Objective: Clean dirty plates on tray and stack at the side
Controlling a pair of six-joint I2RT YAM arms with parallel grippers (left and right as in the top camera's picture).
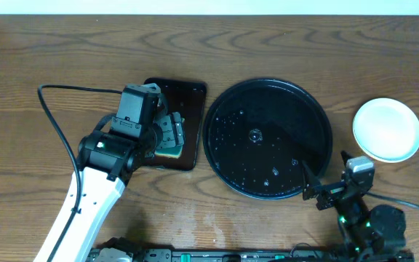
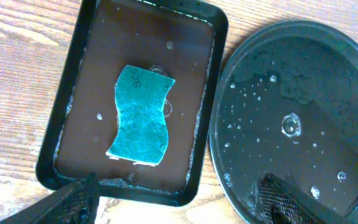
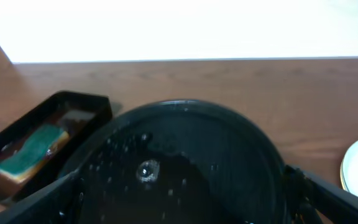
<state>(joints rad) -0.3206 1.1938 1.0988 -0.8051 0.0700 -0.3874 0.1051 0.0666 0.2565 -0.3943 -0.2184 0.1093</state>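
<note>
Overhead showed one round tray [image 1: 282, 116], one rectangular tray [image 1: 191, 98] holding one sponge [image 2: 138, 116], one plate stack [image 1: 387, 129], uncountable; left gripper [image 1: 172, 135] and right gripper [image 1: 326, 176] gaped empty.

Two trays [image 1: 268, 109] [image 1: 191, 98], one sponge [image 2: 140, 116], plate stack [image 1: 387, 129]

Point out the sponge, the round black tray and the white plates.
sponge [image 2: 140, 118]: left wrist view, middle of its green top face.
round black tray [image 1: 297, 116]: overhead view, bare wet floor inside the rim.
white plates [image 1: 386, 129]: overhead view, centre of the top plate.
</note>
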